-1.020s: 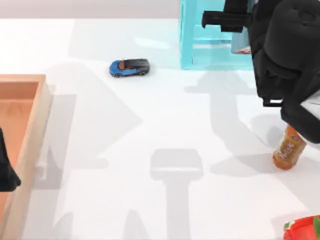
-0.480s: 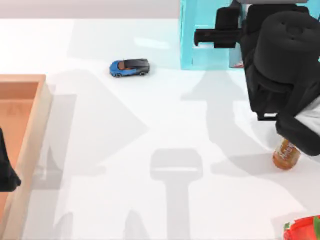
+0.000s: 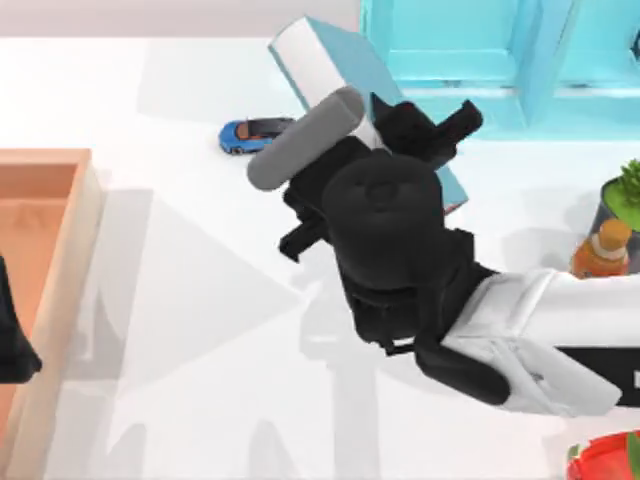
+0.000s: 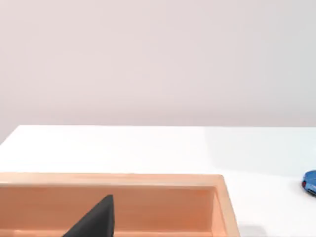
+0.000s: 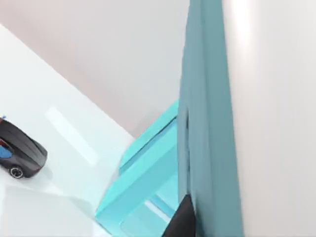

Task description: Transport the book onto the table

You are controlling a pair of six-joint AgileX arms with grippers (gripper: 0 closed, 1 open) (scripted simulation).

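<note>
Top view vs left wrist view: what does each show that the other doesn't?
Top view alone: the right gripper carrying the book above the table, plus the shelf, bottle and plant. Left wrist view alone: the blank back wall. Both: the tray, toy car, table and the left gripper over the tray.

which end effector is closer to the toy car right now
Right. The right end effector, holding the book, sits just right of the toy car near the shelf unit. The left arm is parked far off over the wooden tray.
</note>
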